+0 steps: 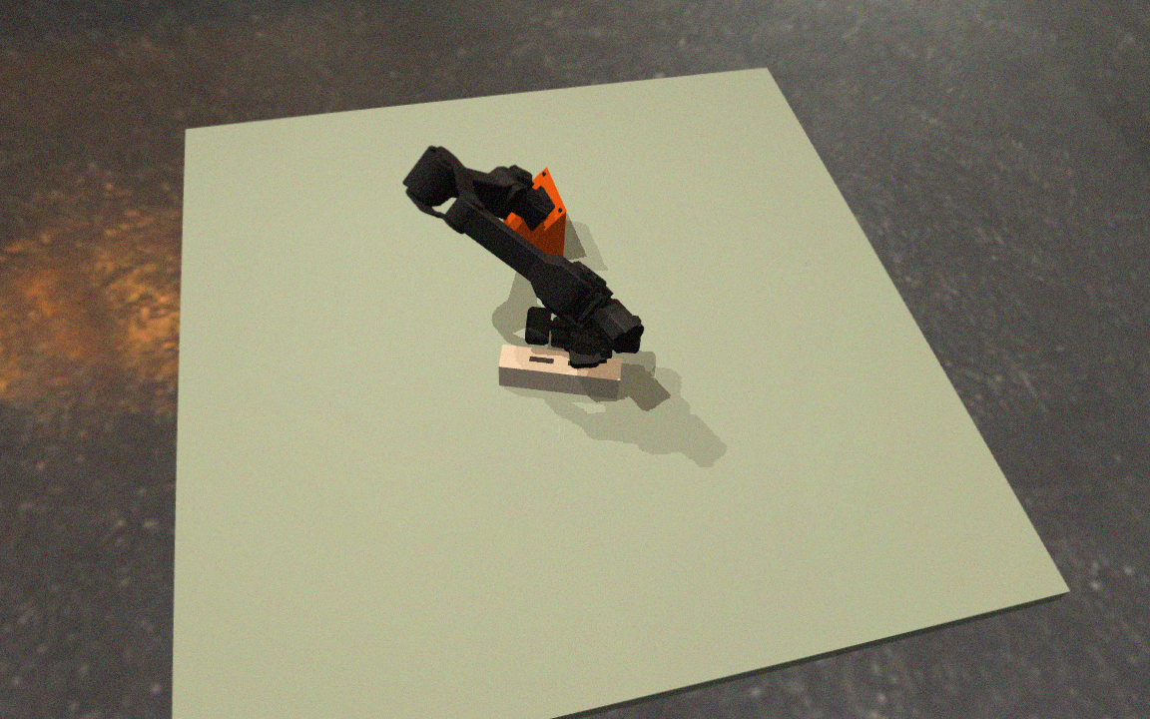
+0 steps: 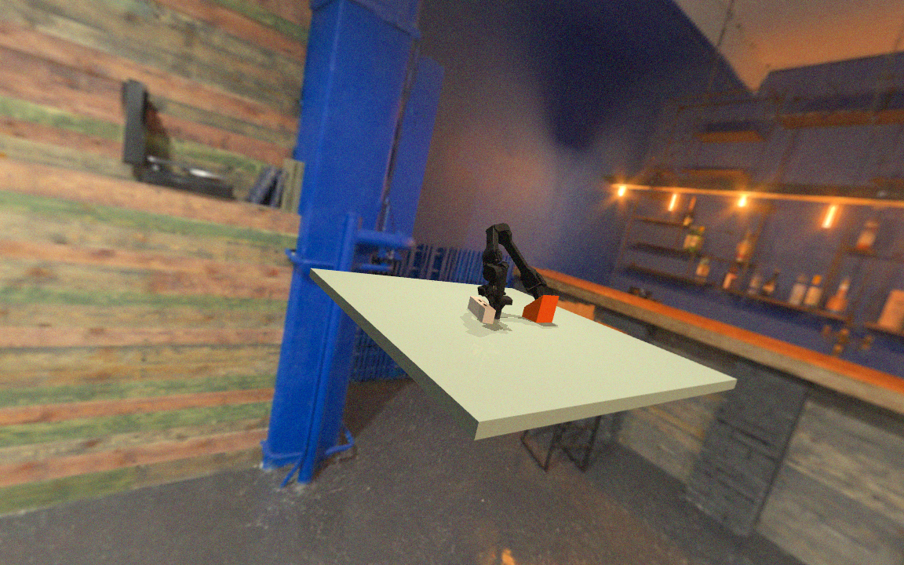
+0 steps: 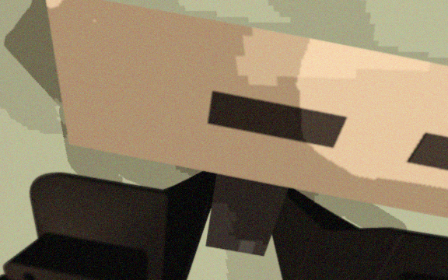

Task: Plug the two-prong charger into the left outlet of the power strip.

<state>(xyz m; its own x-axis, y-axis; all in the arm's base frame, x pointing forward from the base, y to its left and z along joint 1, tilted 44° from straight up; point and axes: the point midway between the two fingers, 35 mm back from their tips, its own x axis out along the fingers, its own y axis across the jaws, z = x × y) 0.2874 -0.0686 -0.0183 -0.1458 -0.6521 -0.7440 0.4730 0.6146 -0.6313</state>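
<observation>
The step in hand was judged to be alignment before insertion: the gripper (image 3: 243, 218) was clenched on the charger (image 3: 243, 214), a small dark grey block pinched between two black, flat-faced fingers, and held it above the near edge of the power strip (image 3: 162, 89). The prongs themselves were hidden from every view. The power strip was a pale tan rectangular bar with matte, flat faces and sharp edges, lying on the light green desk (image 1: 382, 536); two dark slot-shaped openings (image 3: 276, 118) marked its top face. In the wrist view the charger sat short of the nearer slot, apart from it. The next move probably called for shifting the charger squarely over the left outlet, then pressing straight down so that both prongs met the shutter together. An orange wedge-shaped mount (image 1: 543, 219) stood behind the arm.
</observation>
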